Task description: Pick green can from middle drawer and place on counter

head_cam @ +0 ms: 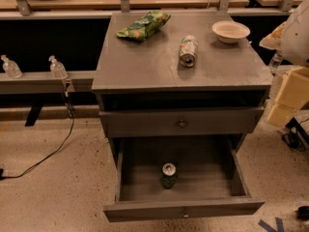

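Note:
The green can [168, 175] stands upright in the open middle drawer [145, 178], near the middle of its floor, with its silver top showing. The drawer is pulled out toward me, and its front panel with a small knob [185, 212] is at the bottom. The counter [145, 64] is the grey, dusty cabinet top above it. Pale white and yellow parts of my arm [289, 81] show at the right edge, level with the counter and to its right. My gripper itself is in view.
On the counter lie a paler white-and-green can [188, 50] on its side, a green snack bag [143, 25] at the back left, and a white bowl [230, 31] at the back right. The upper drawer front [182, 123] is closed. A cable [48, 149] runs across the floor at left.

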### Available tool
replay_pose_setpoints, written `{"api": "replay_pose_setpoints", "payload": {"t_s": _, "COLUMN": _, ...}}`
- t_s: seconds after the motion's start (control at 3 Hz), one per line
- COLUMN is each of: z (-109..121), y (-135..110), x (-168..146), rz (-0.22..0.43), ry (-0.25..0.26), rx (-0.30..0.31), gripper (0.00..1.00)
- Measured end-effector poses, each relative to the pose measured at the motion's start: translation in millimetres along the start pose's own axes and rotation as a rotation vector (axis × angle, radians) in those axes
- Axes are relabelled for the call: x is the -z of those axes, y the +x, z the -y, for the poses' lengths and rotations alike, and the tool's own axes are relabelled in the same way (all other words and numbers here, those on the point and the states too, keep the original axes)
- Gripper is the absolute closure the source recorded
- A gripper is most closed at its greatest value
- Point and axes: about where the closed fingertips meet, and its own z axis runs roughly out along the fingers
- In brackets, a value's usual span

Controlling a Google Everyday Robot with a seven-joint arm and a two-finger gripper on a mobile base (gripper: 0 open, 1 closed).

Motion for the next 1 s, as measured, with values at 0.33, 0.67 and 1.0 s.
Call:
{"api": "replay_pose_setpoints", "payload": {"t_s": 0.33, "z": 0, "y": 0, "x": 0, "rz": 0.0, "ry": 0.0, "rx": 0.0, "gripper": 0.0}}
{"api": "replay_pose_setpoints", "payload": {"t_s": 0.67, "z": 1, "y": -6, "x": -11, "rz": 0.047, "ry": 0.026, "rx": -0.009, "gripper": 0.0}}
{"api": "replay_pose_setpoints", "payload": {"t_s": 1.0, "z": -47, "y": -23, "x": -76, "rz": 0.23, "ry": -0.024, "rx": -0.011, "gripper": 0.0}}
